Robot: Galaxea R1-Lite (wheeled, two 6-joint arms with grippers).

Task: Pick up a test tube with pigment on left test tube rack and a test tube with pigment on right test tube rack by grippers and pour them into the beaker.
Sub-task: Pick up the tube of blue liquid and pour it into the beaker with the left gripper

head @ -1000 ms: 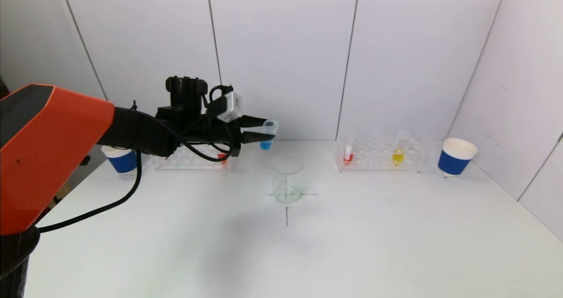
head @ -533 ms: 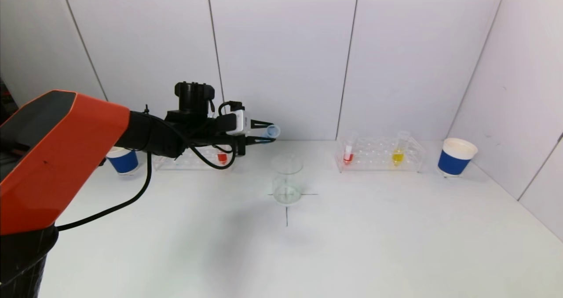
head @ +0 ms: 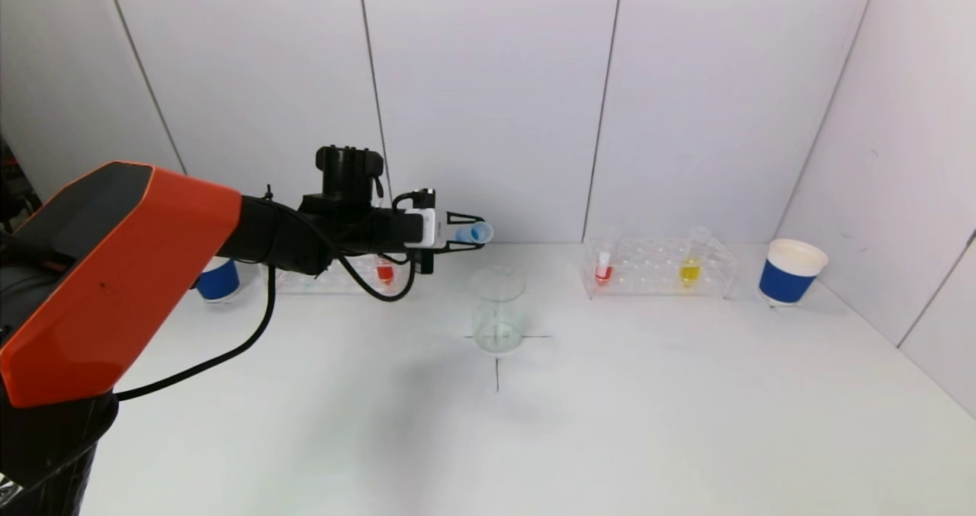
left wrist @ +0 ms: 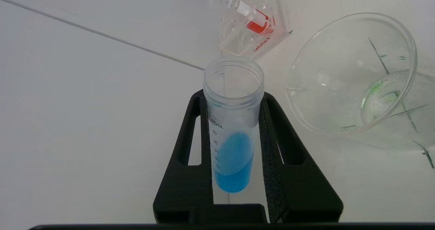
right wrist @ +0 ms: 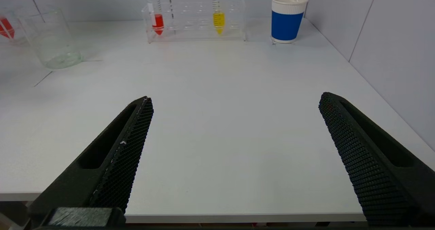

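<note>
Blue test tube (left wrist: 233, 135) lay tipped sideways, clamped in left gripper (head: 467, 236), mouth above beaker (head: 498, 310); right gripper (right wrist: 234, 155) parked above table, jaws spread wide.

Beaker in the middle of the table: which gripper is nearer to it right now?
Left. The left gripper, shut on the blue test tube, hangs just above and left of the beaker. The right gripper is open, held above the table, far from the beaker.
</note>
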